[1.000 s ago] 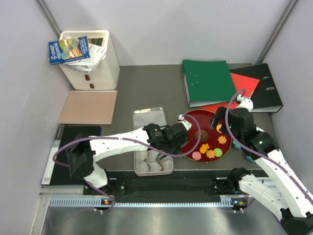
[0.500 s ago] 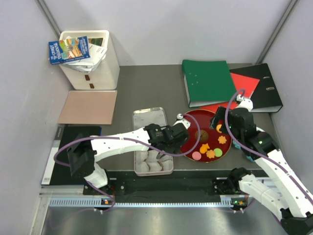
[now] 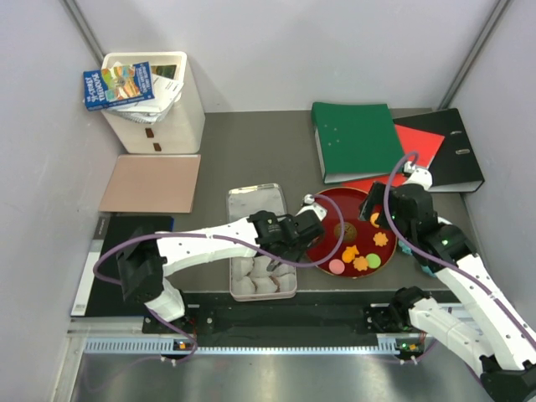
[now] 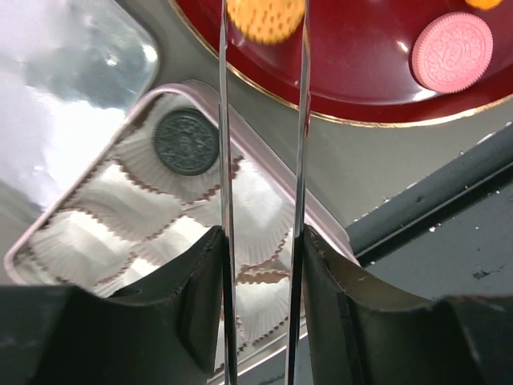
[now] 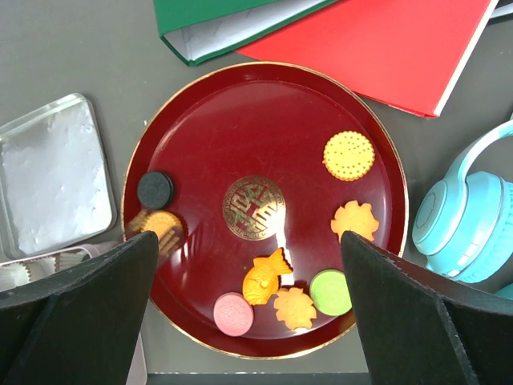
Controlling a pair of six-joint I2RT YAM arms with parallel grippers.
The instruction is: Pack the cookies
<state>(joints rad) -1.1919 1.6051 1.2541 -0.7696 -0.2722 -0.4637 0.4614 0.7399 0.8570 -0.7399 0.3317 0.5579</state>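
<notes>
Several cookies lie on the dark red plate (image 5: 264, 68): a black round (image 5: 155, 189), orange ones (image 5: 349, 155), a pink (image 5: 233, 314) and a green (image 5: 330, 292). My left gripper (image 4: 264, 24) reaches over the plate's left edge. Its two thin metal blades press both sides of an orange round cookie (image 5: 163, 225) that still rests on the plate. One black cookie (image 4: 186, 142) sits in a paper cup in the pink tray (image 4: 321, 224). My right gripper (image 5: 248, 241) hovers open above the plate, holding nothing.
A silver tin lid (image 3: 255, 201) lies behind the tray. Green (image 3: 356, 138), red (image 3: 419, 142) and black (image 3: 456, 146) folders lie at the back right, and turquoise headphones (image 5: 465, 224) sit right of the plate. A white bin (image 3: 155, 100) and a brown board (image 3: 151, 182) are at the left.
The left gripper's blades have narrowed onto the orange round cookie at the plate's left edge. The right arm has not moved.
</notes>
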